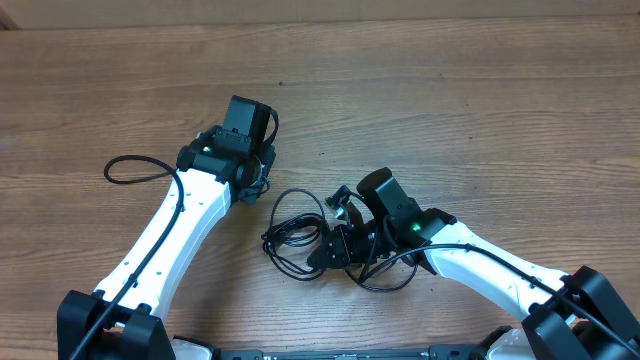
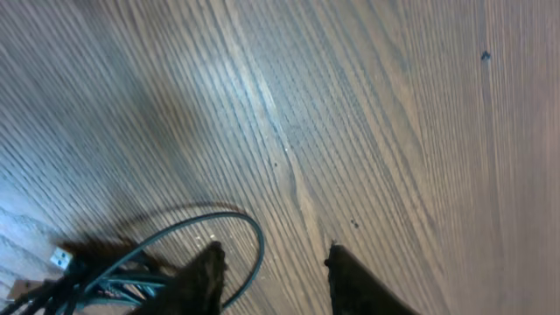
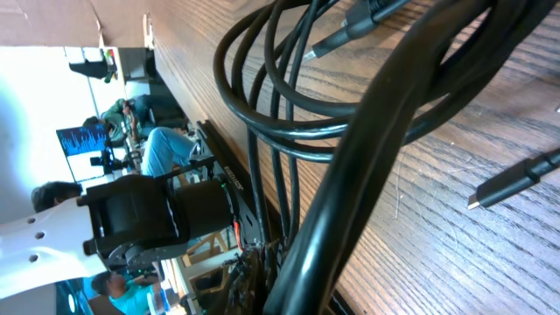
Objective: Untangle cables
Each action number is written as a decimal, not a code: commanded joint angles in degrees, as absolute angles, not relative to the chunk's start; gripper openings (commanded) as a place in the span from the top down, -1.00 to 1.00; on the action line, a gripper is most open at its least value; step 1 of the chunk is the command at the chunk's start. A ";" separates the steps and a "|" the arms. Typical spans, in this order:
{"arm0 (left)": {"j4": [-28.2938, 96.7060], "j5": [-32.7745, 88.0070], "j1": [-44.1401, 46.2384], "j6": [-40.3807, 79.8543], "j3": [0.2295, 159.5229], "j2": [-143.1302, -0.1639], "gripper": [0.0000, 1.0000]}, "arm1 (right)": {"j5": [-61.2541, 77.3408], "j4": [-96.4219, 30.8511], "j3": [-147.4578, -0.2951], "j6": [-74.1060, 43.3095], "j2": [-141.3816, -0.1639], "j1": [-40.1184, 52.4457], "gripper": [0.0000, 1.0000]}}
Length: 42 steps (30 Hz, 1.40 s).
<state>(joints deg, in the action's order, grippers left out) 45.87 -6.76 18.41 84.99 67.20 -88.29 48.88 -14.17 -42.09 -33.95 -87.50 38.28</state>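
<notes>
Barely begun: the cables (image 1: pixel 296 232) lie in one knotted bundle by the middle of the counter's (image 1: pixel 480 90) near edge. My right gripper (image 1: pixel 336 244) is clamped in it, seemingly on a strand. My left gripper (image 2: pixel 271 276) stands part-open and empty beside a loop.

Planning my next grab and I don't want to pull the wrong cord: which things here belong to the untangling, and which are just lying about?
Part of the job:
cables, one knotted bundle
right hand, shut in the bundle
left hand, open beside it

Just lying about:
cord loop of the left arm's own wiring
dark speck on the table
</notes>
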 commanded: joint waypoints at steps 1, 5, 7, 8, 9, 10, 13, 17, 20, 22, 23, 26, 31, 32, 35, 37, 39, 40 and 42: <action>46.22 -8.64 18.74 64.40 68.62 -86.89 -0.15 | 49.45 -13.85 -42.39 -31.42 -87.57 38.28 0.92; 46.94 -2.44 18.76 43.77 68.62 -86.89 -0.68 | 46.17 -13.80 -42.39 -31.42 -87.57 38.17 0.92; 47.18 2.72 18.76 35.20 68.62 -86.89 -0.86 | 44.51 -13.85 -42.39 -31.42 -87.57 38.17 0.92; 47.18 4.82 18.76 32.01 68.62 -86.89 -0.89 | 44.12 -13.85 -42.39 -31.40 -87.57 38.17 0.92; 47.16 7.38 18.79 28.23 68.62 -86.89 -0.91 | 43.86 -13.87 -42.39 -31.38 -87.57 38.17 0.92; 47.16 10.20 18.79 23.86 68.62 -86.89 -0.91 | 43.53 -14.02 -42.39 -30.98 -87.57 38.17 0.92; 47.44 16.12 18.79 15.55 68.62 -86.89 -0.82 | 43.48 -14.68 -42.41 -29.45 -87.57 38.17 0.92; 48.60 17.61 18.79 12.16 68.62 -86.89 -0.53 | 41.43 -14.83 -42.41 -29.50 -87.57 38.17 0.92; 49.63 17.45 18.79 12.19 68.62 -86.89 -0.53 | 39.99 -14.94 -42.39 -29.52 -87.57 38.17 0.92; 50.85 17.45 18.79 12.21 68.62 -86.89 -0.65 | 39.99 -15.00 -42.39 -29.52 -87.57 38.17 0.92; 51.94 17.47 18.79 12.23 68.62 -86.89 -0.66 | 39.90 -15.16 -42.39 -29.52 -87.57 38.17 0.92; 55.22 17.37 18.79 9.89 68.62 -86.89 -0.94 | 39.68 -15.33 -42.39 -29.52 -87.57 38.17 0.92; 55.51 11.27 18.79 -1.67 68.62 -86.89 -1.00 | 38.15 -15.35 -42.39 -29.52 -87.57 38.17 0.92; 55.44 8.05 18.79 -2.07 68.62 -86.89 -1.00 | 38.17 -15.35 -42.39 -29.52 -87.57 38.17 0.92; 55.48 2.04 18.76 -1.96 68.62 -86.89 -0.99 | 38.17 -15.38 -42.39 -29.52 -87.57 38.17 0.92; 55.48 1.96 18.79 -2.50 68.62 -86.89 -0.99 | 38.17 -15.59 -42.41 -29.52 -87.57 38.17 0.92; 55.61 2.02 18.79 -8.34 68.62 -86.89 -1.00 | 38.17 -15.81 -42.39 -29.52 -87.57 38.17 0.92; 56.01 2.39 18.79 -11.94 68.62 -86.89 -0.99 | 38.17 -15.79 -42.39 -29.52 -87.57 38.17 0.92; 57.12 3.70 18.79 -21.08 68.62 -86.89 -1.00 | 38.13 -15.75 -42.39 -29.50 -87.57 38.17 0.92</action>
<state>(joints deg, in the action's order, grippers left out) 56.12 4.34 18.41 -6.02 67.26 -88.29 38.57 -16.10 -42.09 -29.98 -87.50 38.28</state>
